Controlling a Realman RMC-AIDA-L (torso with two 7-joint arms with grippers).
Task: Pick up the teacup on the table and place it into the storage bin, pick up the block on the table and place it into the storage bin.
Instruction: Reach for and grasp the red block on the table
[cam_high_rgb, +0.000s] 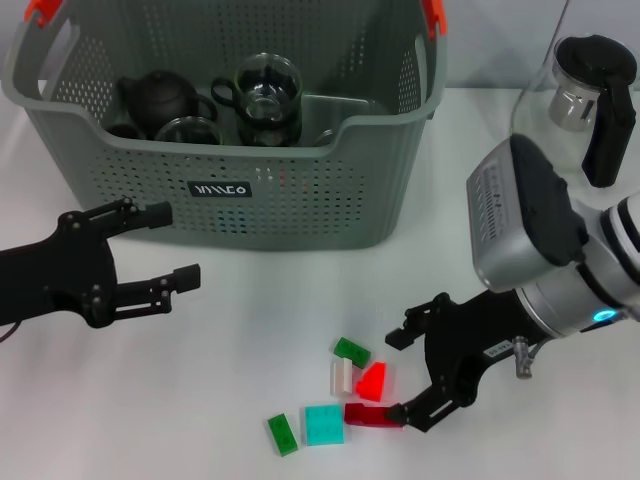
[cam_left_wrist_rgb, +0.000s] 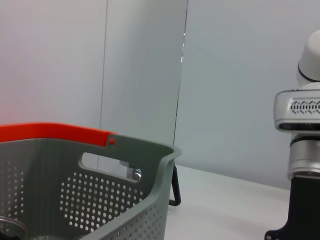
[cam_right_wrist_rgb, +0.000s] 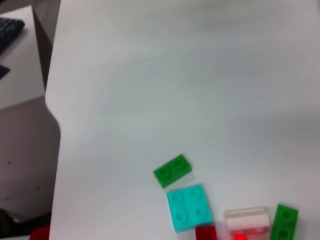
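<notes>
A white table (cam_high_rgb: 250, 330) is seen under both arms, with a pale wall behind in the left wrist view. The right gripper (cam_high_rgb: 405, 378) is lowered at the right side of a cluster of small blocks, fingers spread wide. One fingertip is placed touching or just beside the end of a dark red block (cam_high_rgb: 370, 415); the other finger is held apart, behind a bright red block (cam_high_rgb: 373, 382). Nothing is gripped. Just beside the bright red block a clear block (cam_high_rgb: 342, 376) is seen, a green block (cam_high_rgb: 351, 351) behind it, a cyan block (cam_high_rgb: 324, 424) nearer the robot, and a second green block (cam_high_rgb: 283, 434) beside the cyan one. In the right wrist view the same blocks are grouped at the frame edge.

The left gripper (cam_high_rgb: 172, 246) is held above the table in front of the bin (cam_high_rgb: 300, 215), fingers wide, empty. Inside the bin a dark teapot (cam_high_rgb: 160, 98) and glass teacups (cam_high_rgb: 268, 90) are seen. No teacup is seen on the table. A glass pitcher (cam_high_rgb: 585, 95) stands at the far right, well apart from the blocks.
</notes>
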